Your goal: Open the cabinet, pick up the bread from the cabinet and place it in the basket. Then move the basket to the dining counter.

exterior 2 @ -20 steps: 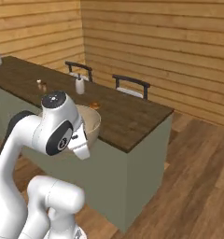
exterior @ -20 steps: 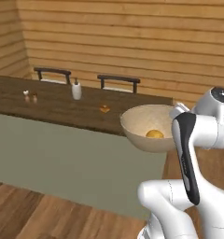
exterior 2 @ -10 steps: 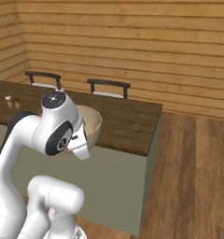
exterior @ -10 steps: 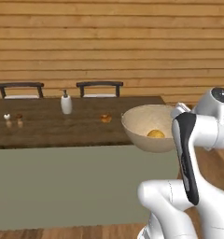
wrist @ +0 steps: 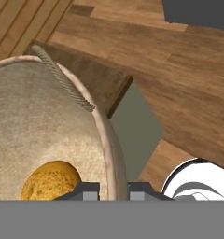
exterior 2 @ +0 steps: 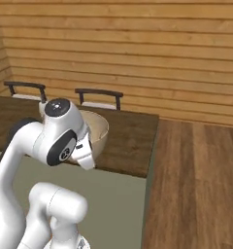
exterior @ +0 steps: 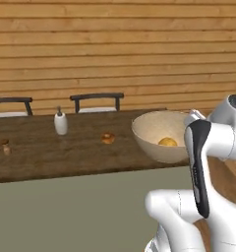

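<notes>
My gripper is shut on the thick rim of the beige speckled basket, one fingertip inside and one outside the wall. The golden-yellow bread lies in the basket's bottom. In the left base view the basket, with the bread in it, is at the right end of the dining counter, whose top is dark wood planks. Whether the basket touches the top I cannot tell. My arm half hides the basket in the right base view. The cabinet is out of view.
On the counter top lie a brown ring pastry, a white bottle and small shakers. Two dark chairs stand behind it against the wood-plank wall. Bare wood floor runs right of the counter's end.
The whole picture has shifted as the base drove: the counter now faces me squarely and closer. The basket and bread stay in the same place relative to the arm, still gripped.
</notes>
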Motion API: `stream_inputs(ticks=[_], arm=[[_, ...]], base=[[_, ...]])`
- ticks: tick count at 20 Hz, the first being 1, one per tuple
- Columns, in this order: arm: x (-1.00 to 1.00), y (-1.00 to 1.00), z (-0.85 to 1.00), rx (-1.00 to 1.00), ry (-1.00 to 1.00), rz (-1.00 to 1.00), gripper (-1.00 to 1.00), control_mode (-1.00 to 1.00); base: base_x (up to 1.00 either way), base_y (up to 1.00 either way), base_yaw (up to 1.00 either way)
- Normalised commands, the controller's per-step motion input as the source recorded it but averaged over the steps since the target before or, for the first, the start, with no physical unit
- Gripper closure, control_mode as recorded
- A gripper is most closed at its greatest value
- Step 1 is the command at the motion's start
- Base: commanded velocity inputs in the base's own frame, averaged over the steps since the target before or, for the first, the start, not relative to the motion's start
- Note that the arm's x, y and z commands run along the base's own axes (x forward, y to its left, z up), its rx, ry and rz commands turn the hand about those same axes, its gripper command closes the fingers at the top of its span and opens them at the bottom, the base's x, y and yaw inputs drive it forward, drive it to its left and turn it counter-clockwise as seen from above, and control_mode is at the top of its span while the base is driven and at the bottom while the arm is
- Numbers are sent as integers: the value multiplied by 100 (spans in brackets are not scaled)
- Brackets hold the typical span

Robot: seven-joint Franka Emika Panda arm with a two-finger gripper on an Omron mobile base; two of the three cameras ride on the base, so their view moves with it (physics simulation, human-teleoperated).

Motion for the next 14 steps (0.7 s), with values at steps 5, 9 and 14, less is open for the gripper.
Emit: stream_inputs(ticks=[5,9,14], arm=[[0,0,0,0,0,0,100,100],[0,0,0,0,0,0,100,100],[74,-58,-7,6,0,12,100,-100]], base=[[53,-36,24],[42,-58,24],[11,-12,4]])
